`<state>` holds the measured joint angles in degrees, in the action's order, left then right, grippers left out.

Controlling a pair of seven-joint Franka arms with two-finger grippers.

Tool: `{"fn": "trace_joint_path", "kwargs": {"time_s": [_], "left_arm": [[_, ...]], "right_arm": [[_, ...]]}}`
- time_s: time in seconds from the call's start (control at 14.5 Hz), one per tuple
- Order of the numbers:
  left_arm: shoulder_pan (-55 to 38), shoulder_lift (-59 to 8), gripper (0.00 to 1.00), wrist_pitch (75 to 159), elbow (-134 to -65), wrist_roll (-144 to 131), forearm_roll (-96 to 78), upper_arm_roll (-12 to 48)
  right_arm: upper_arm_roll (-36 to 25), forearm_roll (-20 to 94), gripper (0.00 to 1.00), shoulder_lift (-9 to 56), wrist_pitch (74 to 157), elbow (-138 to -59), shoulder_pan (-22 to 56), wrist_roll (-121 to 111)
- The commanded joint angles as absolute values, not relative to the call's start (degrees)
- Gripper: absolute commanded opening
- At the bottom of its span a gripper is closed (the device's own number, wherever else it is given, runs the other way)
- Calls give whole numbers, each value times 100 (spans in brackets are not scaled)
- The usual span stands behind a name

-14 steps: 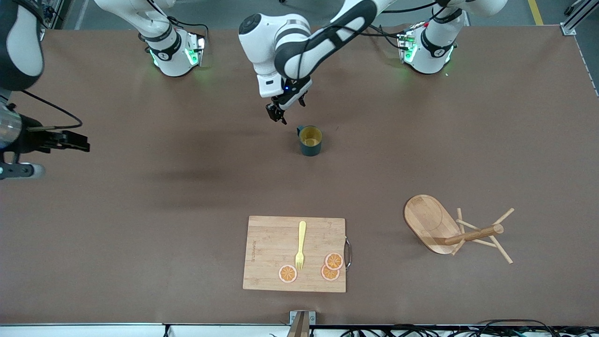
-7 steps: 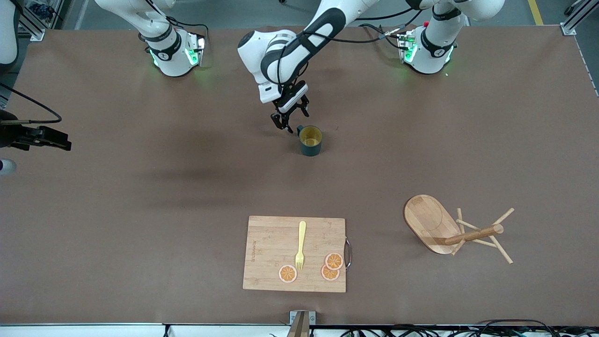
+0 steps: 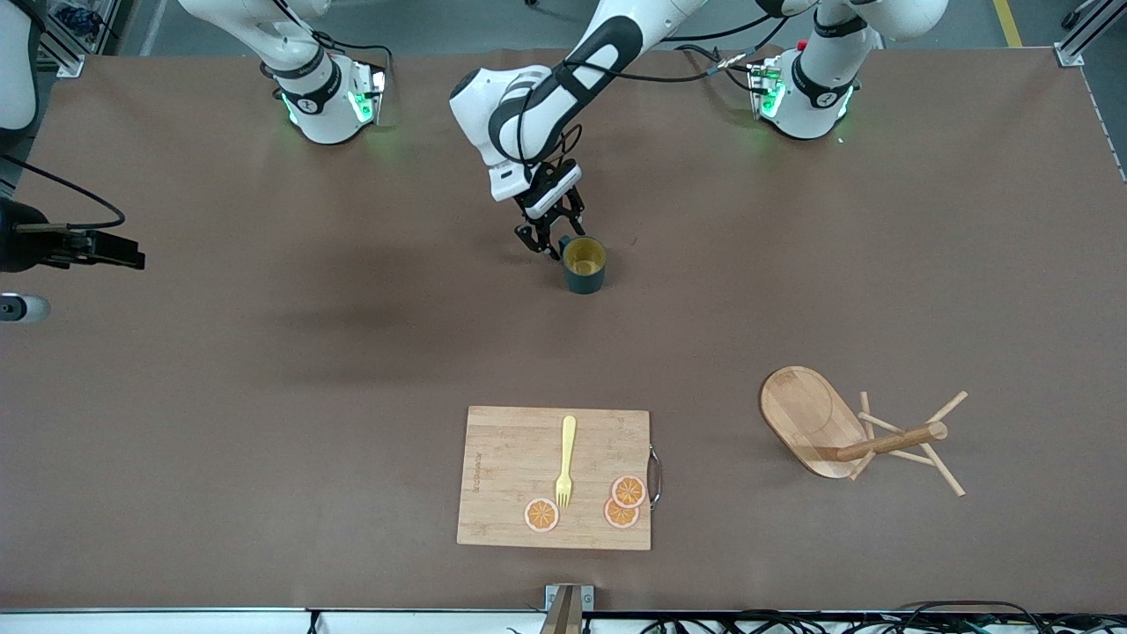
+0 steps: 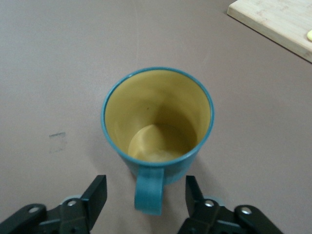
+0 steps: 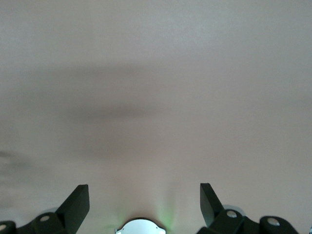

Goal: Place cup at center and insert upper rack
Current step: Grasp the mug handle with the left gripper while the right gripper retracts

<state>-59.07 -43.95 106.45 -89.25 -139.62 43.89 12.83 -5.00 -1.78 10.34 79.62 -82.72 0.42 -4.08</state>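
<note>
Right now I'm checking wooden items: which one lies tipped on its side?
The mug tree, base on edge, post lying level; the cutting board lies flat.

Left gripper (image 4: 146,195) low, fingers apart; right gripper (image 5: 144,202) raised, fingers spread.

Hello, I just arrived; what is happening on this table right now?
The left gripper is down at the cup, its open fingers on either side of the cup's handle, not yet gripping it. The cup stands upright on the table. The upper rack lies on its side, nearer the front camera, toward the left arm's end. The right gripper waits, open, over bare table at the right arm's end. A cutting board holds a fork and orange slices.
</note>
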Motion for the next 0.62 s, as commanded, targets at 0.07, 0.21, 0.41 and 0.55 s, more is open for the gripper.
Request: {"fn": "trace_joint_path", "kwargs": {"time_s": [0.07,0.21,0.41,0.55], "left_arm": [[-5898,-4552,53,10556,-8649,-13940,4509,1266],[-5889,-4588,25,10556,-8605,-13931,4509,1266],[-5880,-4597,0,10556,-8561,-13756,4509,1230],[-5854,-4518,0,10538,-8447,-13580,4483,1222]], "right_arm": [[-387,-114,100,230,8244,-9113,-88,-431],[-378,-114,100,-77,8244,-9307,-70,-431],[-369,-123,100,-412,8244,-9465,-62,-439],[-369,-123,100,-606,8253,-9553,-70,-439]]}}
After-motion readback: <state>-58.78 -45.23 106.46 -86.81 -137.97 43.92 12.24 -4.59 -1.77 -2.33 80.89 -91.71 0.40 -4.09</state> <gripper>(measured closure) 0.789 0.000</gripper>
